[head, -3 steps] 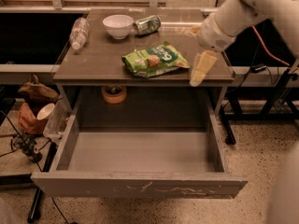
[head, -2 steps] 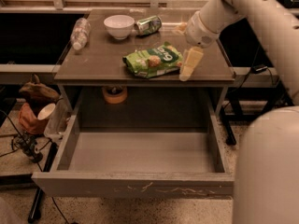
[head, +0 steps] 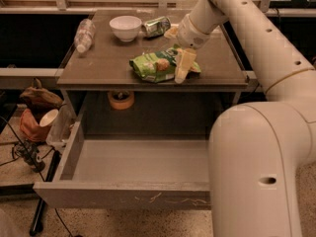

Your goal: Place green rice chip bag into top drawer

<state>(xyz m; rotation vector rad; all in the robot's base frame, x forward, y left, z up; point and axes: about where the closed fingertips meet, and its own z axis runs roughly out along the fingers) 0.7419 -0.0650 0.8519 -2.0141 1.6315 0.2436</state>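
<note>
The green rice chip bag (head: 154,66) lies flat on the table top near its front edge, light green with a dark patch and a pictured rice cake. My gripper (head: 182,68) hangs over the bag's right end, one pale finger in front of it, the other behind it. The top drawer (head: 133,161) is pulled out below the table, its grey floor bare, its scratched front panel (head: 123,195) nearest the camera. My white arm fills the right side and hides the drawer's right part.
On the table's back stand a white bowl (head: 125,27), a green-silver can (head: 157,25) on its side and a clear plastic bottle (head: 84,34) at the left. A tape roll (head: 121,98) sits under the table top. Bags and cables lie on the floor at left.
My arm has swung left and nearer the camera; the gripper moved from beside the bag's right edge to over its right end. The bag has not moved.
</note>
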